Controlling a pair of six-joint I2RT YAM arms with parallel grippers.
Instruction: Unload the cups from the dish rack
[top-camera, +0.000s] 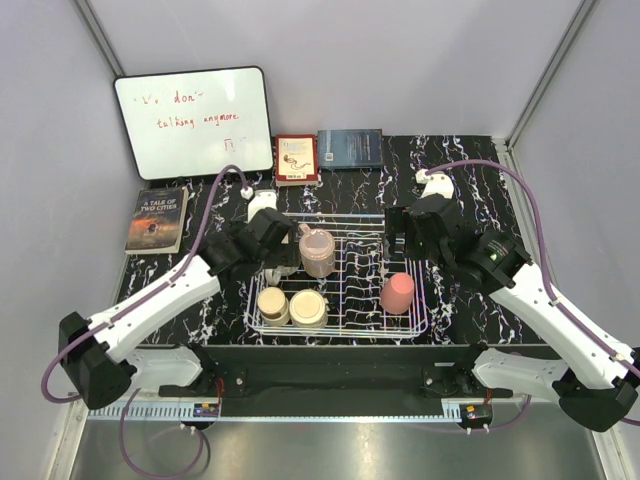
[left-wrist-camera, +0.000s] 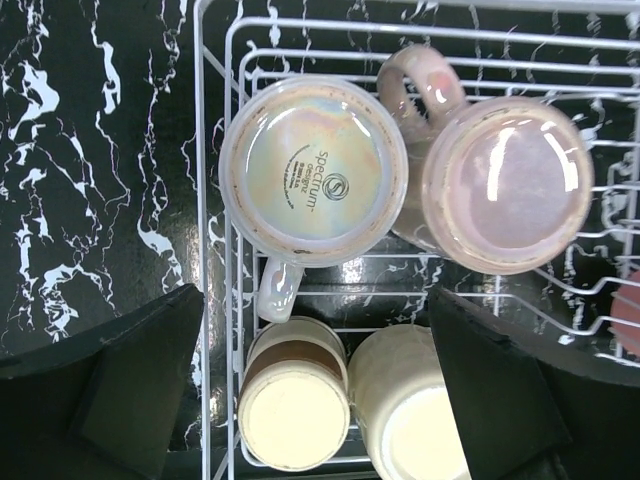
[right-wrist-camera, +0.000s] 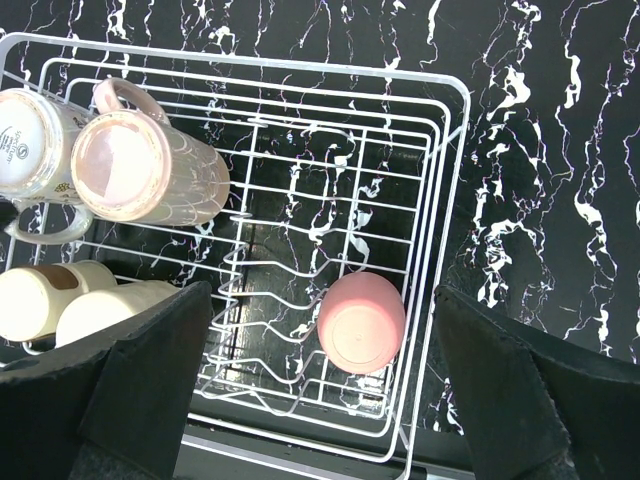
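While five cups can be counted inside the dish rack (top-camera: 352, 268), none shows plainly out on the desk (right-wrist-camera: 560, 150), so I judge the unloading to be at or near its start. A white shape (top-camera: 262, 201) beyond the left arm is too small to call a cup.

The left fingers (left-wrist-camera: 120, 390) are spread wide with nothing between the pads. Two cream cups (left-wrist-camera: 295, 400) stand upside down in the gap between them. Just beyond the tips sits a pale iridescent mug (left-wrist-camera: 313, 170), base up, touching a translucent pinkish mug (left-wrist-camera: 505, 185) toward the right-hand finger.

The right fingers (right-wrist-camera: 130, 390) are likewise wide apart and empty. The pink tumbler (right-wrist-camera: 361, 322) stands inverted between them, nearer the right-hand finger and close to the rack's end wall.

Left to do, as I read it: all five visible cups must be lifted out. Each arm looks lined up over a candidate, but no grasp has been made.
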